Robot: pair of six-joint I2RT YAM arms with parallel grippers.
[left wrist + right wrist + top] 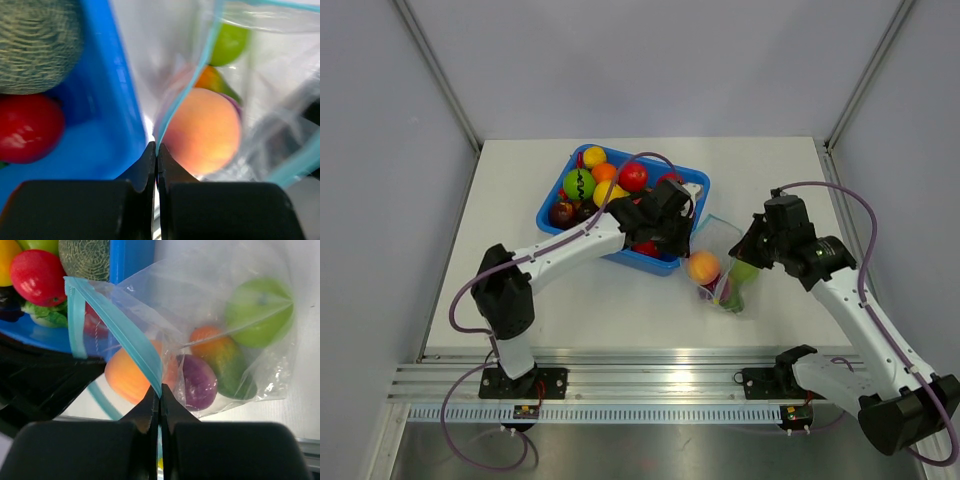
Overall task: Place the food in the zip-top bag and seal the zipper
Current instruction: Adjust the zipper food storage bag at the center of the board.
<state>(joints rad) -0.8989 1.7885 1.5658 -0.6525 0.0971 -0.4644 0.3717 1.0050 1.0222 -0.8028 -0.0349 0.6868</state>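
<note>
The clear zip-top bag [718,238] lies just right of the blue bin, holding a peach [704,266], a green apple [260,312], a purple fruit [198,382] and an orange-green mango [222,357]. More food [605,180] is piled in the bin. My left gripper [690,238] is shut on the bag's blue-green zipper strip [185,92], its fingertips meeting at the strip [156,150] beside the peach [202,130]. My right gripper [742,250] is shut on the opposite zipper strip [130,337], pinching it at its tips [160,391]. The bag mouth gapes open between the two strips.
The blue bin [692,183] sits at table centre; its wall [117,100] is right against my left gripper, with a red fruit [27,127] and a netted melon [35,45] inside. The white table [520,190] is walled on three sides.
</note>
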